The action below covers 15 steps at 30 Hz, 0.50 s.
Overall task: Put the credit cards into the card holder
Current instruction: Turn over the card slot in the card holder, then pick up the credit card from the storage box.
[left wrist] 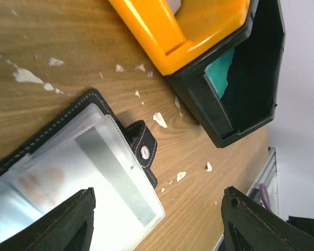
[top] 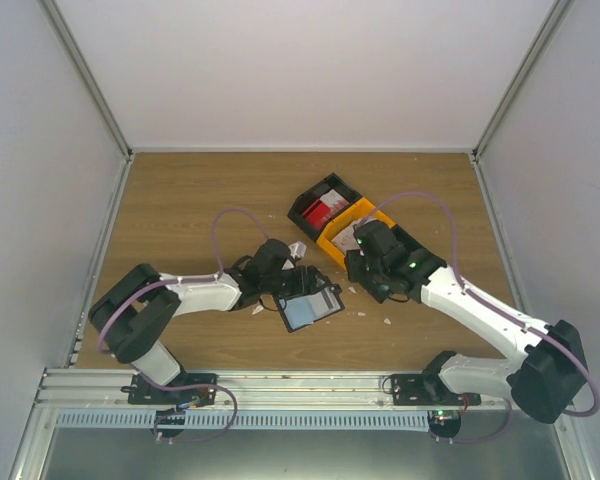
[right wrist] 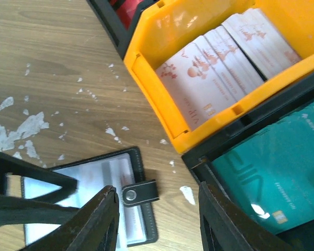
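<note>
Lying open, card holder [top: 308,310] (strap [right wrist: 140,192] toward yellow bin [right wrist: 153,104]).

- Table [top: 180,200]: brown wood-grain top, scuffed.
- White walls [top: 300,70] along far, L & R edges of the table.
- Metal rail [top: 300,385], ribbed, runs the full near edge.
- 3 open bins, touching side by side, in a slanted row from mid-table twd the R edge:
  - black bin [top: 308,193], closest to the far edge
  - yellow bin [top: 332,243], in the middle, glossy
  - 2nd black bin [left wrist: 196,110], on the R-edge side, mostly hidden from above
- White crumbs [right wrist: 23,128]: small flakes scattered on the table around its centre, just in front of the bins; a few more twd the near edge.
</note>
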### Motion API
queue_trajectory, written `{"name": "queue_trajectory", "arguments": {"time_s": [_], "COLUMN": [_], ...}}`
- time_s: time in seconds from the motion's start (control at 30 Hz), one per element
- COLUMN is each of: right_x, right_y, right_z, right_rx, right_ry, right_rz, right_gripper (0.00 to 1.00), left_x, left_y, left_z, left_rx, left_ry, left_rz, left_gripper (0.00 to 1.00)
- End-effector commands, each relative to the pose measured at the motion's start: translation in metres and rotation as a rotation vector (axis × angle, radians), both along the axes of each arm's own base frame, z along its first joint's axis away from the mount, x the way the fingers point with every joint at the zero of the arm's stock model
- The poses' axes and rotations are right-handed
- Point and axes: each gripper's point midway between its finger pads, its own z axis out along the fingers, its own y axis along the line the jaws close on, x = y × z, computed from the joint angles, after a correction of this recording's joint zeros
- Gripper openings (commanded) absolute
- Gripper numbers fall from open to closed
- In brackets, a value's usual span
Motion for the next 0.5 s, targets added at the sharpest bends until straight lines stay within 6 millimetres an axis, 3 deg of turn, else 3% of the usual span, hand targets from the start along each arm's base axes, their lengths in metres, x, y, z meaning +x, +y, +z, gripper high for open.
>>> {"name": "queue_trajectory", "arguments": {"time_s": [0.0, 0.13, 0.23, 0.33, 0.47], "right_x": [0.012, 0.017, 0.02, 0.023, 0.034], "right_y": [-0.018, -0.047, -0.074, -0.085, -0.091], "right_z": [0.005, -0.007, -0.021, -0.034, -0.056], "right_rx": [-0.062, -0.103, -0.123, -0.127, -0.155], "right_ry": [0.016, 0.088, 0.154, 0.199, 0.258], "right_rz": [0.013, -0.044, -0.118, -0.135, -0.144], "right_gripper": [0.44, 0.45, 0.34, 0.26, 0.26], "left_x": [0.017, 0.018, 0.017, 0.016, 0.019], "left_y": [0.015, 0.039, 0.05, 0.054, 0.053], "left_z": [0.034, 0.039, 0.039, 0.035, 0.031], "left_rx": [0.06, 0.132, 0.15, 0.149, 0.143], "left_ry": [-0.149, -0.193, -0.204, -0.2, -0.197], "left_rz": [0.077, 0.14, 0.156, 0.153, 0.133], "left_gripper": [0.67, 0.67, 0.66, 0.64, 0.63]}}
